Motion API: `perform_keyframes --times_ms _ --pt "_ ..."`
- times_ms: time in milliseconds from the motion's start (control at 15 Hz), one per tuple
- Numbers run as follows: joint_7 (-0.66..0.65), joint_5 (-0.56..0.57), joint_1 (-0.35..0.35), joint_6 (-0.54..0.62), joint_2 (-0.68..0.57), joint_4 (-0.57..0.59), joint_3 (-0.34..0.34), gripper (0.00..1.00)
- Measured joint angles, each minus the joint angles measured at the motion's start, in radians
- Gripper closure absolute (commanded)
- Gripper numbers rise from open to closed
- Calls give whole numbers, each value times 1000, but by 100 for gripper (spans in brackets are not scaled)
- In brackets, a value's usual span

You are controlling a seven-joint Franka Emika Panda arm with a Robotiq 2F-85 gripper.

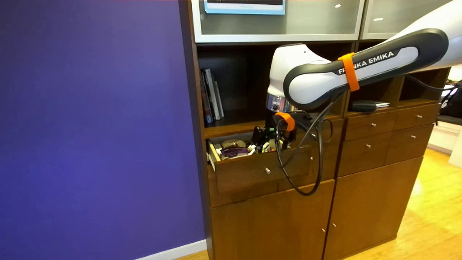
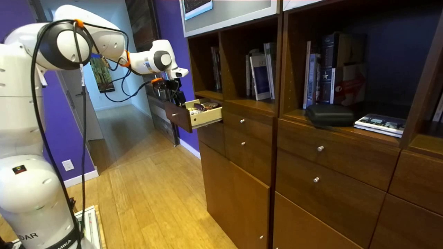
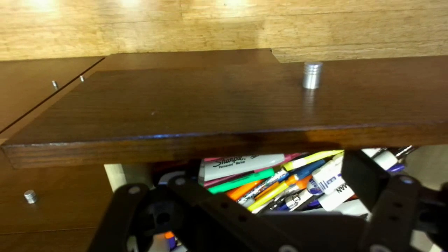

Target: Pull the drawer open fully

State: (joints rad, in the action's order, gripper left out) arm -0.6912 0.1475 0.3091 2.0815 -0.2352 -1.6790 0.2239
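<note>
The drawer (image 1: pixel 245 177) is a wide brown wooden one and stands pulled out from the cabinet. Its flat front and pale side also show in an exterior view (image 2: pixel 178 117). Its small metal knob (image 3: pixel 312 76) is on the outer face, with nothing holding it. Inside lie several markers and pens (image 3: pixel 259 185). My gripper (image 3: pixel 271 173) points down into the drawer, just behind the front panel (image 3: pixel 210 105). Its two black fingers are wide apart, with pens showing between them. I cannot tell whether they touch the panel. In both exterior views the gripper (image 1: pixel 273 141) (image 2: pixel 179 99) is partly hidden by cables and the wrist.
Shut brown drawer fronts (image 2: pixel 249 133) lie beside and below the drawer. Tall cabinet doors (image 1: pixel 270 224) are underneath. An open shelf with books (image 1: pixel 213 95) is above. A purple wall (image 1: pixel 101 126) stands beside the cabinet. A black cable loop (image 1: pixel 306 194) hangs in front of the drawer.
</note>
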Motion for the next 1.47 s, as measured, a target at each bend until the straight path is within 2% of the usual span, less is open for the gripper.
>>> perform_keyframes --times_ms 333,867,1133,1467 --pt "16 -76 0 -95 0 38 1 0" --pt "32 -96 -1 -114 0 72 -2 0" --pt "123 -51 -1 -74 4 120 -3 0" --pt "333 -50 -3 -94 51 170 -2 0"
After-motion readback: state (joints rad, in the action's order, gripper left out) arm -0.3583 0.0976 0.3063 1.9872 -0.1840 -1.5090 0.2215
